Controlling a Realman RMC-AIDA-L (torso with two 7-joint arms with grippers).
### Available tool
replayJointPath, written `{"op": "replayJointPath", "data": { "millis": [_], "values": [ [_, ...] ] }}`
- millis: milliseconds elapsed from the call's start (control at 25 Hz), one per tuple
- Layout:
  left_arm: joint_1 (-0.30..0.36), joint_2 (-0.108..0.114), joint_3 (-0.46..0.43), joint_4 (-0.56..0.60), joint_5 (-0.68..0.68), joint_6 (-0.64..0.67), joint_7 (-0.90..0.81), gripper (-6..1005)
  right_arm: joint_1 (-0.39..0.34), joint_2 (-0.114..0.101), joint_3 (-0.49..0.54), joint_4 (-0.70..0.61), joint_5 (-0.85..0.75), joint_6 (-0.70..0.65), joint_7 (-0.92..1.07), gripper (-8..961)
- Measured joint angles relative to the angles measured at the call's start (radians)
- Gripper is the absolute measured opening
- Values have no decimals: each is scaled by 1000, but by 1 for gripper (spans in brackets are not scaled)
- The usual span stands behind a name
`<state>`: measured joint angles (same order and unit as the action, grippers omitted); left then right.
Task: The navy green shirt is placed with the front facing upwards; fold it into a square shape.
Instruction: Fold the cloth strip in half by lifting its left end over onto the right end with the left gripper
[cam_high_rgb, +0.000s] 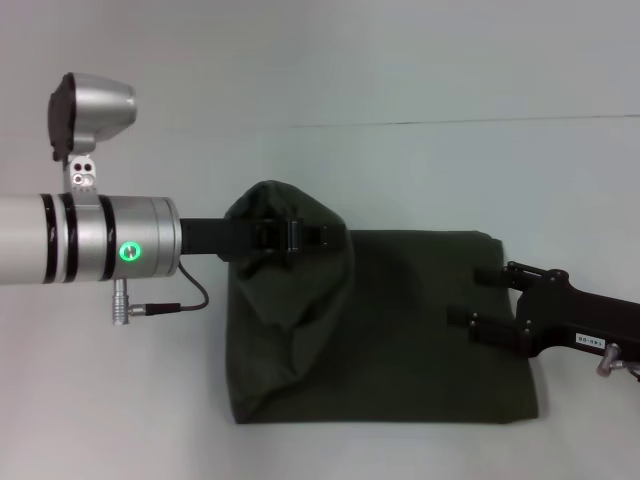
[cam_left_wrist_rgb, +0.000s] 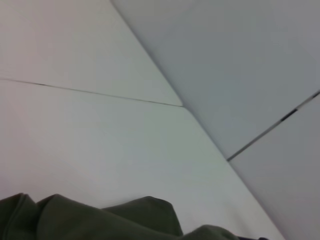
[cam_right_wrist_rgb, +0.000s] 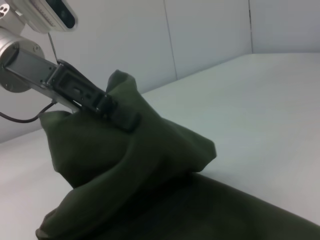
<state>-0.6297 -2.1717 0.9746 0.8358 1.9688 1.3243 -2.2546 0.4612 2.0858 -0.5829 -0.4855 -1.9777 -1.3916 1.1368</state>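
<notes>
**On the white surface: a partly folded shirt, one edge lifted by the left pincer**

At the centre of the surface (cam_high_rgb: 420, 150) lies the navy green shirt (cam_high_rgb: 420, 330), already reduced to a roughly rectangular dark olive slab with no lettering showing. Its right part lies flat; its left part is raised into a hanging, bag-like fold whose peak stands above the rest of the cloth. The right wrist view shows the same fold as a tent of fabric rising from the flat layer beneath.

The left pincer (cam_high_rgb: 295, 236) reaches in from the left, level and well above the surface, its black fingers closed on the top of the raised fold, so that the cloth drapes down from the grip on both sides. Behind it follow the silver arm segment with a lit green ring and a thin black cable (cam_high_rgb: 185, 298). The left wrist view shows only a rumpled strip of the shirt against the pale surface.

The right pincer (cam_high_rgb: 480, 296) comes in from the right, low over the flat right edge of the shirt. Its two black fingers are spread apart and enclose nothing; whether they touch the cloth cannot be told.
</notes>
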Motion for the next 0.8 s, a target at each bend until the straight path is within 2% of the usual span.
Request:
{"op": "replayJointPath", "data": {
  "millis": [360,560,800],
  "values": [
    [-2,1,60,-4,-100,-14,5,84,-13,2,-9,11,-5,8,0,775],
    [0,6,55,10,-102,-10,5,84,-15,2,-10,19,-6,8,0,775],
    [53,19,7,93,-83,-12,5,85,-17,2,-10,19,-6,8,0,774]
  ]
}}
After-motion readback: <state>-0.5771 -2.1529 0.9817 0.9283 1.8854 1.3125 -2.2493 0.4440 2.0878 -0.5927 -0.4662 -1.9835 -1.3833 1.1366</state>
